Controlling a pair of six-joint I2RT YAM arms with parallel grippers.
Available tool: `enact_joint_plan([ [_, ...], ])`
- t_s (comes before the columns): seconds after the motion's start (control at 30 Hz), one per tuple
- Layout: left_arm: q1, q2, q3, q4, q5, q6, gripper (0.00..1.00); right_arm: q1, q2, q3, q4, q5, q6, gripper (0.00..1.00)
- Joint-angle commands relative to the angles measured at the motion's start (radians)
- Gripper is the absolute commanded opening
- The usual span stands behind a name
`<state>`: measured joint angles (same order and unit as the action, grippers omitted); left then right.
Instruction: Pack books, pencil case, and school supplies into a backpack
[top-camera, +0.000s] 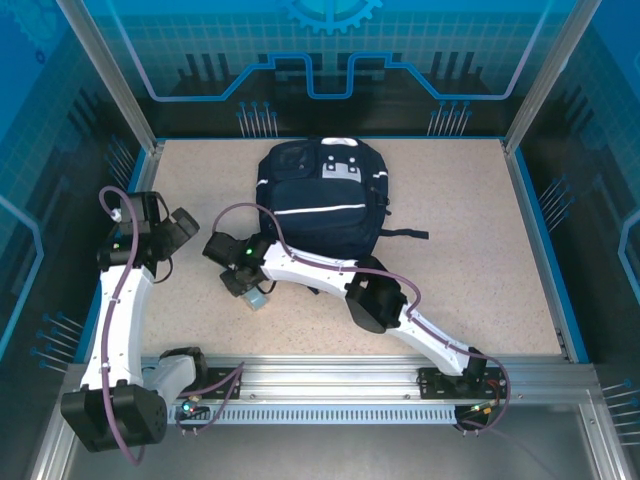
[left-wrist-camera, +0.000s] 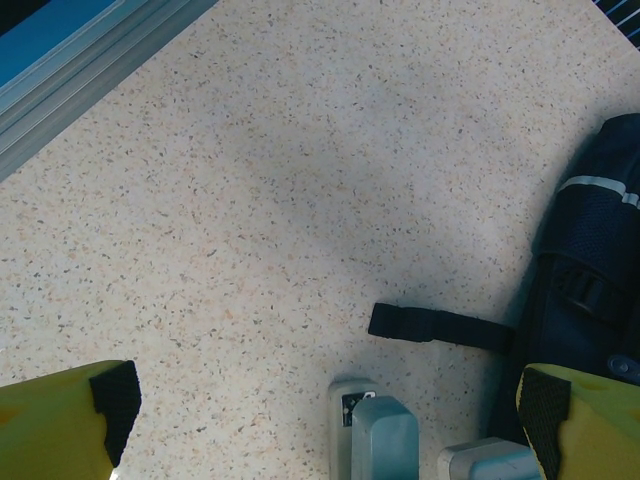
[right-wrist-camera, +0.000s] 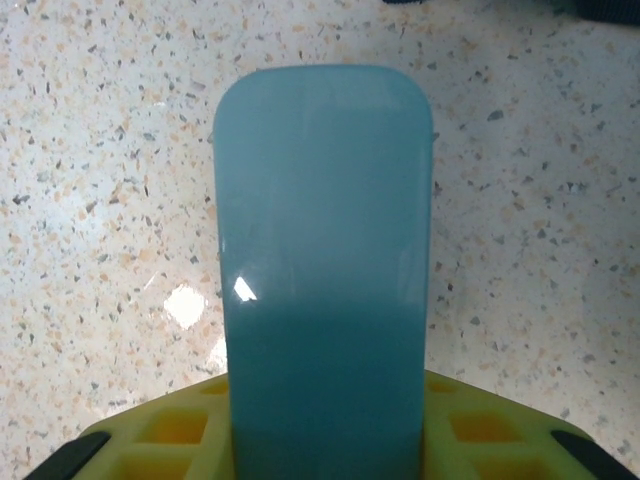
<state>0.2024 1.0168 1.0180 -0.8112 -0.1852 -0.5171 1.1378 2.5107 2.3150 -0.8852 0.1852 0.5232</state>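
The right gripper (top-camera: 245, 285) has one slim, pale grey-teal oblong pencil case (right-wrist-camera: 325, 220) running out from between its two yellow fingers (right-wrist-camera: 170, 430). The case's rounded end points away from the gripper, and the speckled beige worktop (top-camera: 480, 220) is beneath it. I cannot tell whether the fingers press on the case's sides. Just beyond this gripper, to its far right, one large navy-blue fabric backpack (top-camera: 325, 200) with a white stripe and a light grey patch lies flat on the worktop. The left gripper (left-wrist-camera: 325, 405) hovers with its two yellow, black-padded fingers spread wide and teal and pale grey objects on the worktop between them. The backpack's edge is to its right. One dark strap (left-wrist-camera: 430, 325) lies flat just ahead of it, reaching out from the backpack.
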Motion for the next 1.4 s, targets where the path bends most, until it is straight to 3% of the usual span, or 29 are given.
enact_joint_plan([
  [0.0, 0.011, -0.02, -0.009, -0.006, 0.041, 0.007, 0.99, -0.01, -0.148, -0.04, -0.013, -0.033, 0.002, 0.32],
  [0.23, 0.008, -0.066, -0.092, 0.153, 0.365, 0.027, 0.99, -0.059, -0.462, -0.341, 0.133, -0.053, -0.022, 0.31],
  [0.37, -0.009, -0.073, -0.148, 0.274, 0.567, 0.001, 0.99, -0.118, -0.65, -0.572, 0.256, -0.001, -0.007, 0.31],
  [0.43, -0.049, -0.087, -0.183, 0.349, 0.597, -0.028, 0.99, -0.152, -0.728, -0.668, 0.29, 0.036, 0.007, 0.31],
  [0.7, -0.329, 0.022, -0.188, 0.527, 0.576, 0.014, 0.99, -0.333, -1.0, -0.938, 0.317, 0.114, 0.068, 0.32],
  [0.9, -0.532, 0.209, -0.067, 0.524, 0.476, 0.198, 0.96, -0.475, -1.114, -1.031, 0.287, 0.115, 0.119, 0.32],
  [1.23, -0.741, 0.567, 0.31, 0.17, 0.123, 0.674, 0.94, -0.611, -1.218, -1.125, 0.264, 0.087, 0.154, 0.34],
  [1.37, -0.763, 0.655, 0.389, 0.146, 0.108, 0.737, 0.92, -0.642, -1.237, -1.15, 0.265, 0.062, 0.173, 0.35],
])
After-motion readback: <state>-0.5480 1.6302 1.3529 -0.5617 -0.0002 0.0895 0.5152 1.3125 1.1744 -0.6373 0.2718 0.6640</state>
